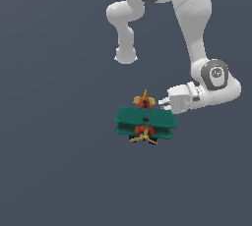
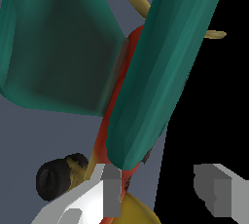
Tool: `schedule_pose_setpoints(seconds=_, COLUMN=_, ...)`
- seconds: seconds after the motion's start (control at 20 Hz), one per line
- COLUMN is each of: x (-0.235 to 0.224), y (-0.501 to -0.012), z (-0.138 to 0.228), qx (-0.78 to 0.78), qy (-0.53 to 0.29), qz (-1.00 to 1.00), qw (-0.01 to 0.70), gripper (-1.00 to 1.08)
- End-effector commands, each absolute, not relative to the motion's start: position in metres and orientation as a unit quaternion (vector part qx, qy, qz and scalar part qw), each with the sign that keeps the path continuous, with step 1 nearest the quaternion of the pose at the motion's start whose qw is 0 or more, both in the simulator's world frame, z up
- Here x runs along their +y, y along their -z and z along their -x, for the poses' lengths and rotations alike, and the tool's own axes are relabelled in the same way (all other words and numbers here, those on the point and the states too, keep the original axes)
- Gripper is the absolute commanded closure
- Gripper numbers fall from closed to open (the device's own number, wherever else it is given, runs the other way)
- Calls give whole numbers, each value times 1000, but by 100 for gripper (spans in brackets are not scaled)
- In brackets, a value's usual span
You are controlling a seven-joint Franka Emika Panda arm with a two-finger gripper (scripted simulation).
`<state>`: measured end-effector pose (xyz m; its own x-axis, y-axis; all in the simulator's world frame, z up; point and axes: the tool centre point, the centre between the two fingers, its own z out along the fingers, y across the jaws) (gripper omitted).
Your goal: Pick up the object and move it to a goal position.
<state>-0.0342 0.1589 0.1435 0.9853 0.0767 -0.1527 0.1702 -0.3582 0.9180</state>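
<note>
Wrist view: biplane (image 2: 151,86) wings cut off by the picture's edges; claw (image 2: 163,194) fingers cropped below. Exterior view: arm (image 1: 197,33) cropped above, claw fingertips visible beside the biplane's tail.

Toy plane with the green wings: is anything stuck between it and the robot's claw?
Nothing visible. The gripper is already at the small toy biplane with teal-green wings and red-orange body, one finger near its tail end. No other object appears nearby.

All around there is only a flat, even slate-blue backdrop (image 1: 54,122), with no seam, edge or texture to tell floor from wall. The light is soft and uniform. In the wrist view, one side falls away into plain black (image 2: 204,101).
</note>
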Motion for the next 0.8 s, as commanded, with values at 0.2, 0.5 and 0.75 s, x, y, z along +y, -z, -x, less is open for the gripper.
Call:
schedule_pose_setpoints(seconds=0.2, x=164, y=-141, z=34, qx=77, qy=35, qz=-817, qw=570, gripper=-20)
schedule_pose_setpoints(seconds=0.5, x=152, y=-141, z=30, qx=68, qy=31, qz=-815, qw=575, gripper=-20)
schedule_pose_setpoints(seconds=0.75, x=154, y=-140, z=29, qx=68, qy=26, qz=-810, qw=581, gripper=-20)
